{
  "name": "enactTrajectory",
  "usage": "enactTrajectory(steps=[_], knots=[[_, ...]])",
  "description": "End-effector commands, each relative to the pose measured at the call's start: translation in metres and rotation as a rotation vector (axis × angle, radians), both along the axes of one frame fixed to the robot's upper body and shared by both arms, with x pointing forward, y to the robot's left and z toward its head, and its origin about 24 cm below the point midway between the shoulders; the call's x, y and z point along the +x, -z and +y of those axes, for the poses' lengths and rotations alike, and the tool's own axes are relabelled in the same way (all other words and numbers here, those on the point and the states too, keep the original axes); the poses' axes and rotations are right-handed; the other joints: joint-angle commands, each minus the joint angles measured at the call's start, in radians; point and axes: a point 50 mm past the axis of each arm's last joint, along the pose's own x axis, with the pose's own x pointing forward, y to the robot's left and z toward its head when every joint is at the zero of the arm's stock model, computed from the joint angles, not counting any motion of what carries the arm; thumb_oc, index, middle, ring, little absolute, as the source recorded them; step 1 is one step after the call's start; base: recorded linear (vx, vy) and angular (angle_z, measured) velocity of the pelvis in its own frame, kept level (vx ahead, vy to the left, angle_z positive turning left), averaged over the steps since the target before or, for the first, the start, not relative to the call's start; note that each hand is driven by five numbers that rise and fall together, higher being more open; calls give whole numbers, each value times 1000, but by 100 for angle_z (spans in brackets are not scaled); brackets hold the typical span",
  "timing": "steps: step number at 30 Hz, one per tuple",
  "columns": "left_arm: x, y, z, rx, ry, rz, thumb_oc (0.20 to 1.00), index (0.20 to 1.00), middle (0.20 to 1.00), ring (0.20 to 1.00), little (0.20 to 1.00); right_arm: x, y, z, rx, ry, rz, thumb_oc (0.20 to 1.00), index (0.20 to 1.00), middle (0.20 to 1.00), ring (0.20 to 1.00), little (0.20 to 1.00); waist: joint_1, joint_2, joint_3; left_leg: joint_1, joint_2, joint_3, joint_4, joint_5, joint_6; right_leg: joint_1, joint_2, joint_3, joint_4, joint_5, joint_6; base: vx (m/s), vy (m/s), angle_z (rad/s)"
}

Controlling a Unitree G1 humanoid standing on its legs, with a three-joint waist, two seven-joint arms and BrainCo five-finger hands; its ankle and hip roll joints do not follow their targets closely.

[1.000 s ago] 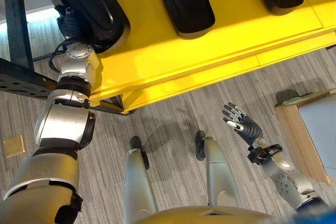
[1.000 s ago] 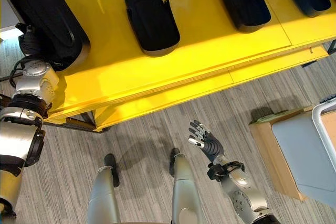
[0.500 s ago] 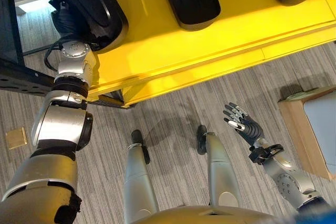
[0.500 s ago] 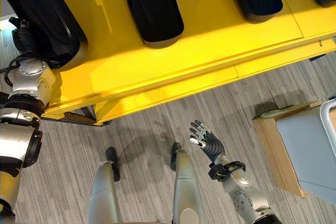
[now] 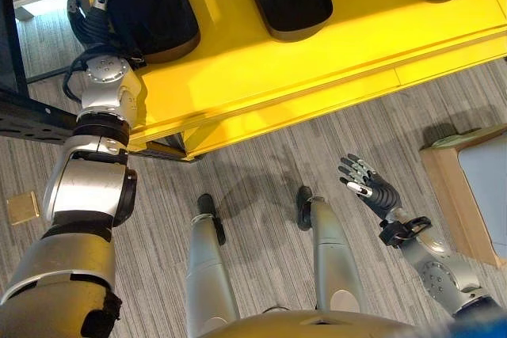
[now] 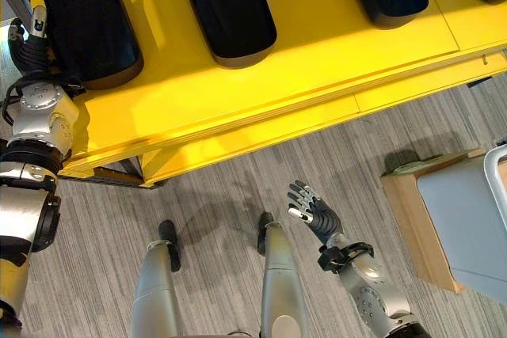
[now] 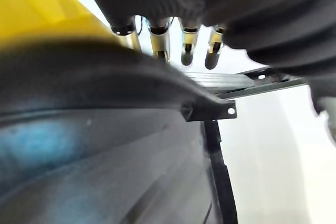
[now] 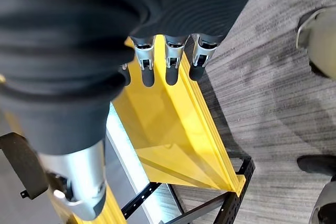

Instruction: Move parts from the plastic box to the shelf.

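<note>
On yellow shelf (image 6: 261,93) — four black parts (image 6: 228,9), left hand (image 5: 89,13) straight-fingered, right hand (image 6: 313,210) spread.

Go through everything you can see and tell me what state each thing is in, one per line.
Left hand: open, fingers straight against the leftmost black part.
Right hand: open, empty, raised over the floor.
Leftmost black part: lying on the yellow shelf.
Other black parts: lying in a row on the shelf.
Yellow shelf: loaded with parts.

My two head eyes look steeply down, sharing the glossy yellow shelf (image 5: 317,61) beyond both robot hands; each wrist camera peers closely past its own fingers.
</note>
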Motion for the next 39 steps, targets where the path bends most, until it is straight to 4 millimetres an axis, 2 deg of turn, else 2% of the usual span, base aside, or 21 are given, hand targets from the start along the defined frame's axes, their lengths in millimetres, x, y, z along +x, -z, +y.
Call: enactTrajectory(steps=[1, 12, 15, 16, 18, 19, 20, 21, 22, 25, 27, 31, 33, 34, 35, 39], knots=[[-11, 6, 24, -17, -59, 10, 1000, 1000, 1000, 1000, 1000, -7, -13, -8, -5, -2, -54, 1000, 1000, 1000, 1000, 1000, 6, 18, -63, 6, 36, -62, -20, -32, -10, 7, -39, 31, -55, 28, 39, 0, 0, 0], [-17, -13, 34, 36, -76, -17, 1000, 1000, 1000, 1000, 1000, -8, -12, -15, -34, -3, -43, 1000, 1000, 1000, 1000, 1000, 15, 24, -71, 66, 36, -60, -38, -31, -16, 56, -39, 31, -59, 23, 41, 0, 0, 0], [-18, -24, 34, 59, -70, -46, 1000, 1000, 1000, 1000, 1000, -7, -12, -15, -38, -1, -45, 1000, 1000, 1000, 1000, 1000, 18, 26, -71, 93, 37, -58, -46, -31, -19, 82, -40, 32, -68, 24, 43, 0, 0, 0], [-19, -42, 32, 124, -66, -69, 1000, 1000, 1000, 1000, 1000, -6, -13, -17, -50, -5, -49, 1000, 1000, 1000, 1000, 1000, 19, 31, -69, 118, 37, -53, -52, -30, -21, 105, -41, 32, -75, 25, 44, 0, 0, 0], [-21, -54, 32, 176, -71, -85, 1000, 1000, 1000, 1000, 1000, -5, -14, -19, -55, -1, -53, 1000, 1000, 1000, 1000, 1000, 20, 33, -71, 133, 39, -52, -58, -29, -22, 122, -41, 32, -81, 25, 46, 0, 0, 0], [-24, -79, 26, 320, -85, -92, 1000, 1000, 1000, 1000, 1000, -4, -15, -22, -65, 4, -60, 1000, 1000, 1000, 1000, 1000, 19, 39, -67, 158, 39, -49, -68, -28, -24, 147, -40, 35, -91, 26, 48, 0, 0, 0], [-24, -79, 26, 322, -85, -92, 1000, 1000, 1000, 1000, 1000, -4, -15, -22, -64, 4, -61, 1000, 1000, 1000, 1000, 1000, 20, 38, -65, 160, 39, -49, -68, -27, -24, 149, -40, 35, -91, 26, 48, 0, 0, 0], [-26, -96, 19, 418, -89, -113, 1000, 1000, 1000, 1000, 1000, -4, -16, -23, -67, 4, -63, 1000, 1000, 1000, 1000, 1000, 21, 41, -63, 177, 38, -48, -75, -25, -24, 165, -42, 36, -98, 27, 50, -83, 14, 2], [-27, -101, 18, 456, -92, -114, 1000, 1000, 1000, 1000, 1000, -3, -16, -24, -68, 6, -64, 1000, 1000, 1000, 1000, 1000, 21, 42, -60, 170, 34, -50, -83, 4, -20, 159, -44, 36, -110, 55, 46, -88, 13, 2], [-31, -118, 4, 564, -75, -166, 1000, 1000, 1000, 1000, 1000, -4, -15, -27, -85, 11, -61, 1000, 1000, 1000, 1000, 1000, 25, 46, -55, 196, 34, -47, -86, 3, -20, 188, -46, 32, -116, 55, 49, -31, -1, 4], [-33, -122, -5, 595, -49, -207, 1000, 1000, 1000, 1000, 1000, -4, -14, -26, -81, 10, -62, 1000, 1000, 1000, 1000, 1000, 28, 47, -51, 217, 34, -46, -90, 3, -20, 207, -45, 34, -119, 52, 49, 11, -3, 8], [-39, -110, -25, 647, 64, -279, 1000, 1000, 1000, 1000, 1000, -3, -13, -24, -76, 13, -68, 1000, 1000, 1000, 1000, 1000, 38, 50, -41, 260, 34, -44, -103, 3, -22, 257, -40, 34, -142, 53, 49, 6, 0, 1], [-44, -89, -37, 623, 203, -315, 1000, 1000, 1000, 1000, 1000, -2, -11, -21, -76, 15, -66, 1000, 1000, 1000, 1000, 1000, 48, 51, -29, 302, 32, -42, -126, 8, -21, 307, -38, 34, -171, 60, 48, 0, 0, 0], [-45, -89, -37, 622, 201, -314, 1000, 1000, 1000, 1000, 1000, -2, -11, -21, -77, 14, -65, 1000, 1000, 1000, 1000, 1000, 46, 52, -28, 305, 33, -42, -127, 8, -21, 310, -38, 34, -172, 61, 48, 0, 0, 0], [-47, -72, -46, 618, 289, -313, 1000, 1000, 1000, 1000, 1000, -1, -10, -18, -71, 12, -66, 1000, 1000, 1000, 1000, 1000, 51, 53, -24, 339, 33, -38, -152, 14, -22, 348, -37, 30, -204, 70, 51, 39, 2, 4], [-56, -39, -57, 627, 388, -286, 1000, 1000, 1000, 1000, 1000, 0, -9, -13, -59, 9, -71, 1000, 1000, 1000, 1000, 1000, 57, 56, -19, 424, 35, -26, -217, 32, -24, 432, -30, 26, -278, 97, 56, 48, 10, 1]])
